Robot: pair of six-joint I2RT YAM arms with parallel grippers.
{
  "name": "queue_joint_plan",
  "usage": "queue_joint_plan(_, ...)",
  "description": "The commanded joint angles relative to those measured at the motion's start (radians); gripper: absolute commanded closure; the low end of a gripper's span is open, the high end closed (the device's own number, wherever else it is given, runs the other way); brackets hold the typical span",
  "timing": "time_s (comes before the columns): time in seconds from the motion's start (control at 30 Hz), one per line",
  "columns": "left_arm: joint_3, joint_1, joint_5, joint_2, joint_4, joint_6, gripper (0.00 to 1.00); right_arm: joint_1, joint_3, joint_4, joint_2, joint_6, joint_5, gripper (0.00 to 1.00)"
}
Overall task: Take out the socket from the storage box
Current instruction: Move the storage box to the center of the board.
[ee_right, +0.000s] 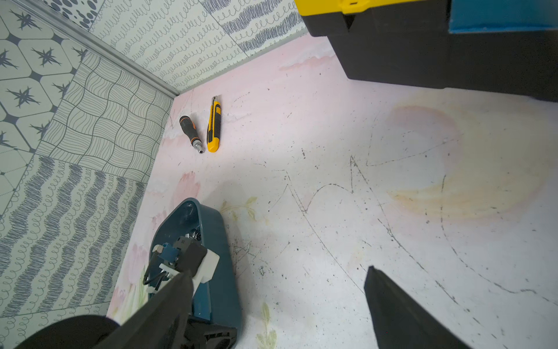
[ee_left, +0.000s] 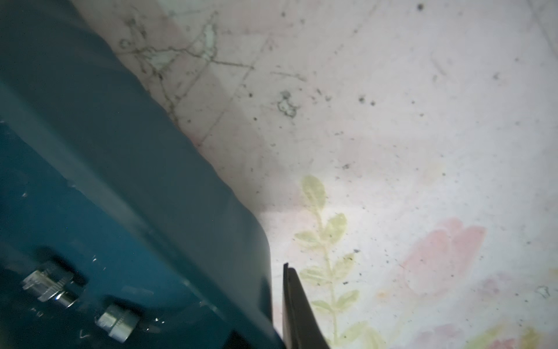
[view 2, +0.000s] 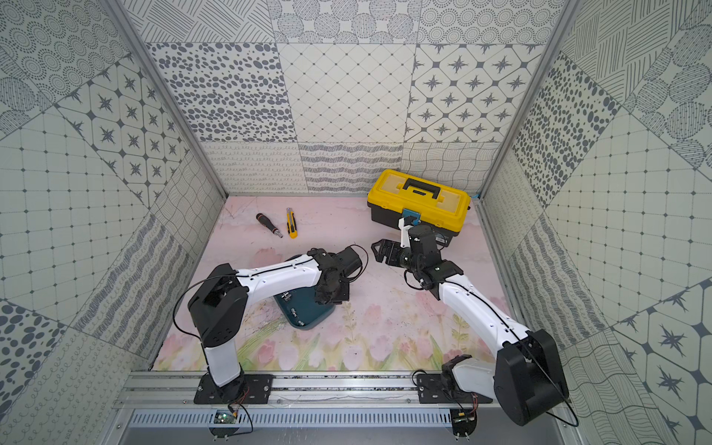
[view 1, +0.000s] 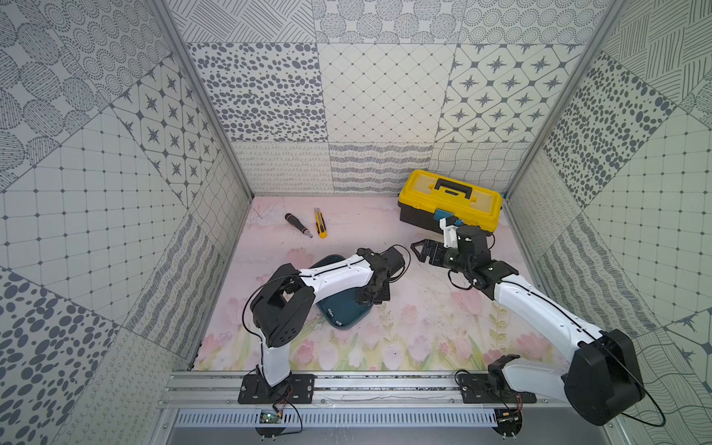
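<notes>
Looking down on a pale pink worktop (view 1: 424,331) printed with tulips and green leaves, scratched and speckled with dark marks. Finding a black-and-orange screwdriver (view 1: 298,226) lying just beside a yellow utility knife (view 1: 319,223) near the back wall, and a yellow-lidded black toolbox (view 1: 427,200) sitting in the back right corner. Seeing a dark teal storage box (view 1: 346,311) sitting near the middle, well apart from those three.
</notes>
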Motion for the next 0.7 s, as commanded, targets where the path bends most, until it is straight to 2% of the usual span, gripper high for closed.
queue_joint_plan(0.0, 0.1, -0.046, 0.139, 0.043, -0.122, 0.043, 1.0, -0.012, -0.009, 0.018, -0.028, 0.005, -0.018, 0.06)
queue_joint_plan(0.23, 0.239, -0.089, 0.193, 0.098, -0.254, 0.094, 1.0, -0.026, -0.013, 0.014, -0.03, 0.008, -0.027, 0.06)
queue_joint_plan(0.43, 0.383, -0.122, 0.169, 0.166, -0.406, 0.154, 1.0, -0.037, -0.015, 0.015, -0.027, 0.011, -0.036, 0.06)
queue_joint_plan(0.67, 0.419, -0.137, 0.147, 0.19, -0.424, 0.202, 1.0, -0.046, -0.017, 0.017, -0.018, 0.017, -0.042, 0.06)
